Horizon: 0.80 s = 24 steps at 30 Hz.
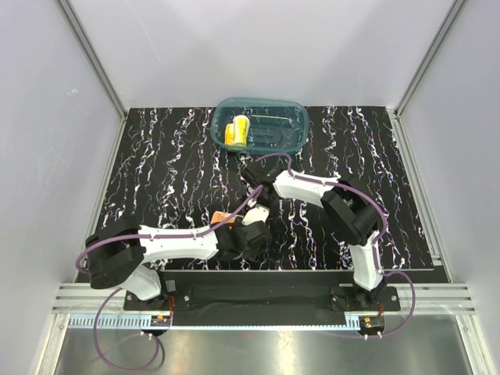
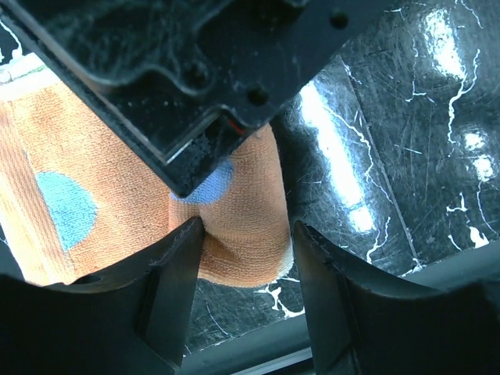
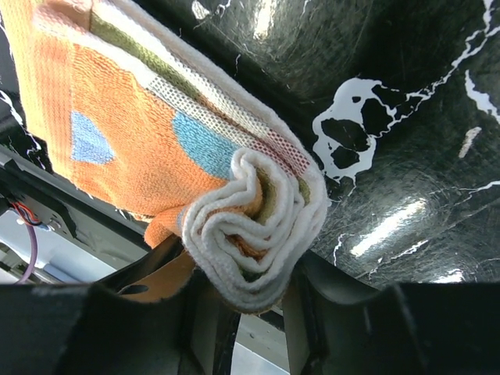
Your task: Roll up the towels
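Black, white-veined table [image 1: 156, 180] fills the floor between pale walls, with the teal tub [image 1: 285, 129] at its far edge and both arms folded inward over the near middle. Between them is the orange towel [image 3: 141, 133] (light-blue dots, pale striped border), partly rolled and low over the tabletop. The right gripper [image 3: 254, 293] pinches its coiled end, and the left gripper [image 2: 246, 234] is part open around the other end, not yet closed on it. The yellow towel [image 1: 236, 133] sits rolled in the tub's left part.
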### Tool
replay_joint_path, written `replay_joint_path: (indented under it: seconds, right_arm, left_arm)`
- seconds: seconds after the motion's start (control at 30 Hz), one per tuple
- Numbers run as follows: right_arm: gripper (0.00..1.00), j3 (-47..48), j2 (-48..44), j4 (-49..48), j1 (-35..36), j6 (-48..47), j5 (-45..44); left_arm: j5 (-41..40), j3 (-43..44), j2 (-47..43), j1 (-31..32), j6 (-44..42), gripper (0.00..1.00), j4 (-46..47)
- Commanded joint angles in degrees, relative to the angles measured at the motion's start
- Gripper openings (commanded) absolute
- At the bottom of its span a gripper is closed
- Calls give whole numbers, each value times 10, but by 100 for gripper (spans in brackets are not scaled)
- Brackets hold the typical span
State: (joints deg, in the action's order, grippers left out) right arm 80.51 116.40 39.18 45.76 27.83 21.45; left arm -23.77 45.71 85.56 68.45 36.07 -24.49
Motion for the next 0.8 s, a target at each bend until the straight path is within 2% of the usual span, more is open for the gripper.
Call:
replay_joint_path:
  seconds: [0.0, 0.23, 0.5, 0.63, 0.77]
  right_arm:
    - [41, 24, 17, 27, 7, -22, -30]
    - [46, 59, 42, 44, -1, -38, -25]
    - [47, 73, 66, 48, -28, -50, -14]
    - [46, 44, 52, 37, -37, -45, -20]
    - [46, -29, 15, 20, -59, -31, -34]
  left_arm:
    - [-26, 8, 13, 7, 26, 56, -24]
    - [-33, -11, 21, 22, 53, 49, -43]
    - [-59, -11, 20, 31, 81, 22, -87]
    - [-72, -10, 18, 31, 79, 18, -92]
    - [-83, -4, 22, 31, 64, 17, -94]
